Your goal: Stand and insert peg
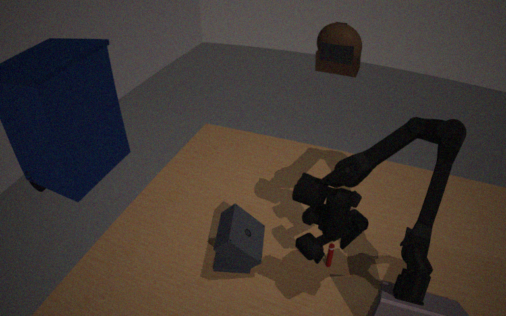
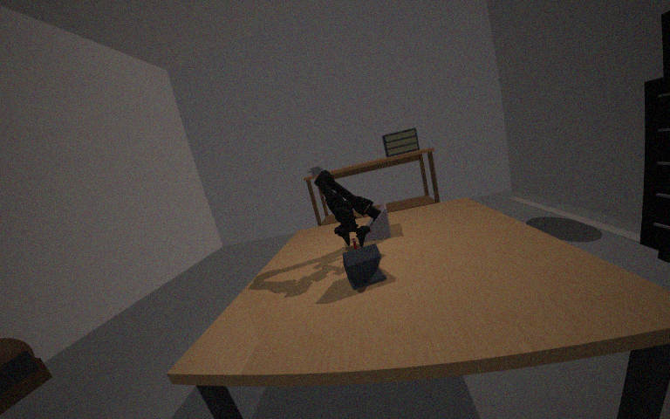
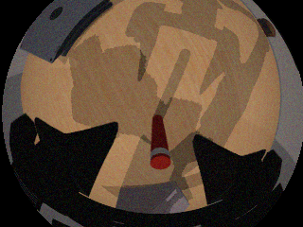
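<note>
The red peg (image 1: 329,257) (image 2: 354,243) (image 3: 158,133) stands upright on the table (image 1: 178,208) (image 2: 469,296). Its banded end is up and its plain end is down. My gripper (image 1: 330,253) (image 2: 354,245) (image 3: 157,133) is open, with its fingers apart on either side of the peg. In the wrist view, bare gaps show between the peg and both fingers. The sloped grey-blue panel (image 1: 242,249) (image 2: 361,264) (image 3: 38,35) stands beyond the peg from the robot's base. Its hole (image 1: 248,232) (image 3: 56,12) is empty, on the face turned toward the arm.
The robot's base block (image 1: 440,303) (image 2: 381,228) (image 3: 142,199) stands at the table's edge, on the other side of the peg from the panel. A blue bin (image 1: 66,119) and a brown helmet-like object (image 1: 338,37) are off the table. A wooden shelf (image 2: 365,166) stands behind the robot.
</note>
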{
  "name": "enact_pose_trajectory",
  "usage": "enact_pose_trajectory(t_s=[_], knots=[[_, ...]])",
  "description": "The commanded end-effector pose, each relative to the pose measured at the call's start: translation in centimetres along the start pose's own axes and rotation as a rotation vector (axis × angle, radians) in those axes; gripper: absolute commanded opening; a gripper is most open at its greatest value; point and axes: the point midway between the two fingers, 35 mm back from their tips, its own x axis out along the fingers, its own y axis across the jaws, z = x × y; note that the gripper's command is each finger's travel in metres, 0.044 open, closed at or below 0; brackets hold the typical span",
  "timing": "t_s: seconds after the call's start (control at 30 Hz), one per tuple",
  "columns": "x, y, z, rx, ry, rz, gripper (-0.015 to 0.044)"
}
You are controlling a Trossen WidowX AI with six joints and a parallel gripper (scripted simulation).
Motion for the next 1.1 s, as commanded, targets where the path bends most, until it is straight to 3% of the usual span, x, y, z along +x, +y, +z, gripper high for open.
enact_pose_trajectory(t_s=[0.0, 0.33, 0.57, 1.07], knots=[[0.0, 0.0, 0.0, 0.003, 0.0, 0.0, 0.0309], [0.0, 0.0, 0.0, 0.003, 0.0, 0.0, 0.0046], [0.0, 0.0, 0.0, 0.003, 0.0, 0.0, 0.0], [-4.1, 0.5, 0.1, -0.002, 0.006, 0.006, 0.0]])
